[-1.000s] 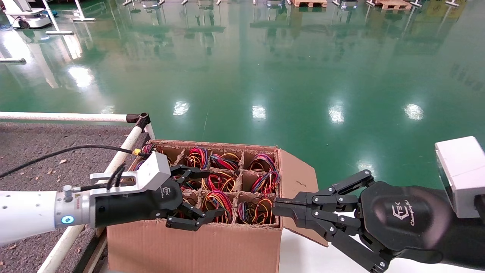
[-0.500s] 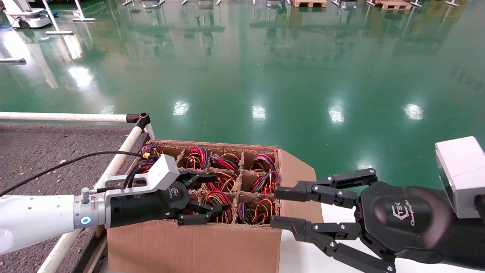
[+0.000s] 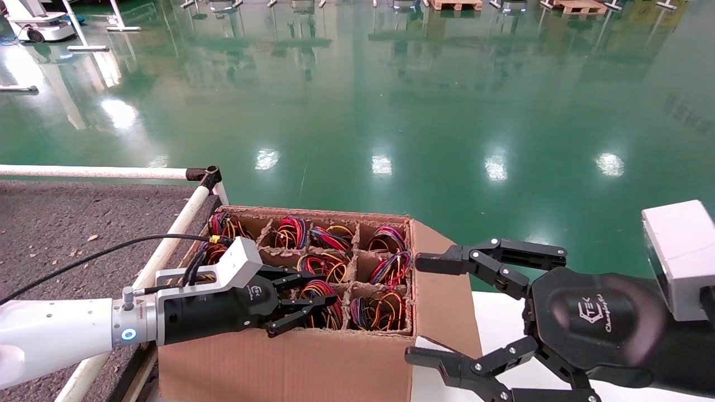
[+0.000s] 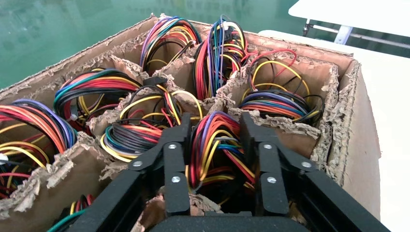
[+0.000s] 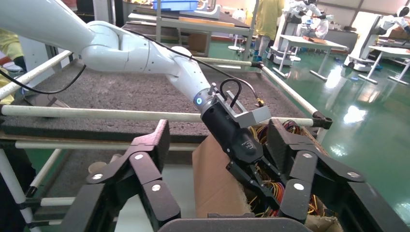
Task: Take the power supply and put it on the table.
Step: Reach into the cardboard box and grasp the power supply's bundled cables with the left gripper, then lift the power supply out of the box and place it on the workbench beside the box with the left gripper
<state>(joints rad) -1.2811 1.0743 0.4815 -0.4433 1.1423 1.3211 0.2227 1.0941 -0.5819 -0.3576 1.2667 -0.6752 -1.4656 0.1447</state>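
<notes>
The power supply shows only as its coil of red, yellow, orange and black wires (image 3: 315, 290) (image 4: 212, 145) in the front middle cell of a cardboard box (image 3: 279, 363); its grey body is hidden in the cell. My left gripper (image 3: 329, 290) (image 4: 216, 128) reaches into that cell, shut on the coil with a finger pressed against each side. My right gripper (image 3: 433, 310) (image 5: 220, 133) hangs wide open at the box's right wall, holding nothing. The table (image 3: 56, 223) (image 5: 121, 92), dark grey and speckled, lies left of the box behind white tubing (image 3: 179, 223).
Torn cardboard dividers (image 4: 280, 123) split the box into several cells, each with a wire coil. A box flap (image 3: 441, 257) sticks out by my right gripper's upper finger. A smooth white surface (image 3: 503, 318) lies under the box's right side. Green floor (image 3: 391, 111) lies beyond.
My left gripper moved to the front middle cell and closed its fingers from open onto the wire coil. My right gripper went from shut to wide open beside the box.
</notes>
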